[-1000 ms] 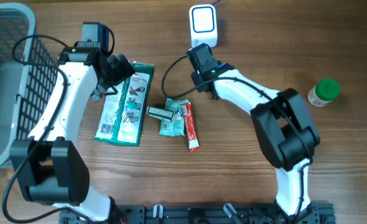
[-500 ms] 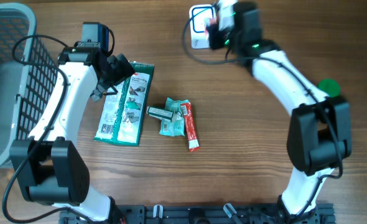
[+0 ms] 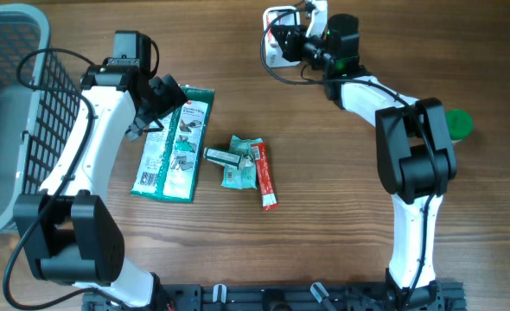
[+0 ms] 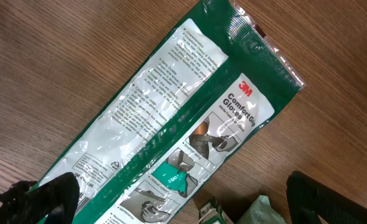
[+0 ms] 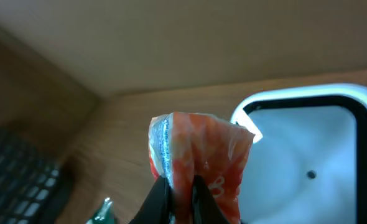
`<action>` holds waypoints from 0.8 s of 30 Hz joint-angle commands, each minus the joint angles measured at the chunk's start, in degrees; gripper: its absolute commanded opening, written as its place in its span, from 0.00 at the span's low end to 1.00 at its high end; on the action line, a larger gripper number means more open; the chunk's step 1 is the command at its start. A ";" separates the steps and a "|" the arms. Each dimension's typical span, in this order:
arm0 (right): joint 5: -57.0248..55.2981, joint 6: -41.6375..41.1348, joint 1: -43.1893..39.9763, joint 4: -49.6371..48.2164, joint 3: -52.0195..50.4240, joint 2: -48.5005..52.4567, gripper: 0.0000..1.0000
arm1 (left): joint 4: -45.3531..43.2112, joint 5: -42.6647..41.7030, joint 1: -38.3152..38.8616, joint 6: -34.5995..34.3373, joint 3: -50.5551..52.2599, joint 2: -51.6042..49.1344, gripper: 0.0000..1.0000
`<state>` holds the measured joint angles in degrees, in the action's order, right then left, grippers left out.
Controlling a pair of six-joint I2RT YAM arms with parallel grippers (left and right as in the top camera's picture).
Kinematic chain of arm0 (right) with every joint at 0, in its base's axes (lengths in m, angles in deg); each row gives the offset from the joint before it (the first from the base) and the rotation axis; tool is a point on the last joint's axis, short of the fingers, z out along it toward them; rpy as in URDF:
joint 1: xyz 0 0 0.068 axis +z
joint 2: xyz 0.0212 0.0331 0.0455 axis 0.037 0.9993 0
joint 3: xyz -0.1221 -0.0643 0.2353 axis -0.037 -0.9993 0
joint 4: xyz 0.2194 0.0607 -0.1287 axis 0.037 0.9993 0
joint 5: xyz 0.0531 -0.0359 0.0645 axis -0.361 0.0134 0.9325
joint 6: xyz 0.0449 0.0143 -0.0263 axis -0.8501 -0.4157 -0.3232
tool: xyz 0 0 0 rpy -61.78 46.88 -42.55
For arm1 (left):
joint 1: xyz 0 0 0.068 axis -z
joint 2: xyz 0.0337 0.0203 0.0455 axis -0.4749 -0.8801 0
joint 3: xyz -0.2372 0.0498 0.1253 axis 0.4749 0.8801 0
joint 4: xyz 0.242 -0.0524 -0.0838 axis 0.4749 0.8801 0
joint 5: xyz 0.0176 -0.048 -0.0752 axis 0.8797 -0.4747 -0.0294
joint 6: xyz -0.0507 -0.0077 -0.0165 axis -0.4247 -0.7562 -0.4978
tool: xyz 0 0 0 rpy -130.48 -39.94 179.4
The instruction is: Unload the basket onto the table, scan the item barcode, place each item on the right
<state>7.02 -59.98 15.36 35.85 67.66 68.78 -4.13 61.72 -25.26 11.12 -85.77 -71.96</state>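
Note:
My right gripper point(image 5: 181, 200) is shut on a crumpled orange-red packet point(image 5: 202, 155), pinched at its lower end and held upright. Just behind it to the right stands the white scanner point(image 5: 308, 155) with its dark-rimmed window and lit edge. From overhead, the right gripper point(image 3: 284, 40) points left at the scanner point(image 3: 275, 15) at the table's back edge. My left gripper point(image 4: 190, 205) is open, hovering over the upper part of a long green-and-white 3M glove packet point(image 4: 190, 118). Overhead, the left gripper point(image 3: 157, 105) sits at that packet's point(image 3: 175, 147) upper left.
A grey wire basket point(image 3: 13, 60) fills the left edge. Mid-table lie a small box point(image 3: 223, 156), a green sachet point(image 3: 238, 168) and a red stick packet point(image 3: 264, 179). A green-lidded bottle point(image 3: 459, 123) stands at the right, partly behind the right arm.
The right arm swung from just below the scanner up to the back edge and now points left at it, jaws closed on the orange-red packet. The left arm has not moved.

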 commanded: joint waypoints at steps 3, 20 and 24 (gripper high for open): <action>7.67 1.64 -4.63 24.50 0.39 -15.39 0.04 | 0.04 -0.07 0.00 -0.52 0.09 0.00 1.00; -35.52 24.57 -9.81 77.79 -8.28 -24.74 0.66 | 0.04 -0.07 0.00 -0.52 0.09 0.00 1.00; -10.93 34.14 -1.57 78.58 -8.31 -25.35 0.61 | 0.04 -0.07 0.00 -0.52 0.09 0.00 1.00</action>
<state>-22.12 -33.10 7.92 113.59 58.61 43.86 -4.13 61.70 -25.26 11.15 -85.77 -71.96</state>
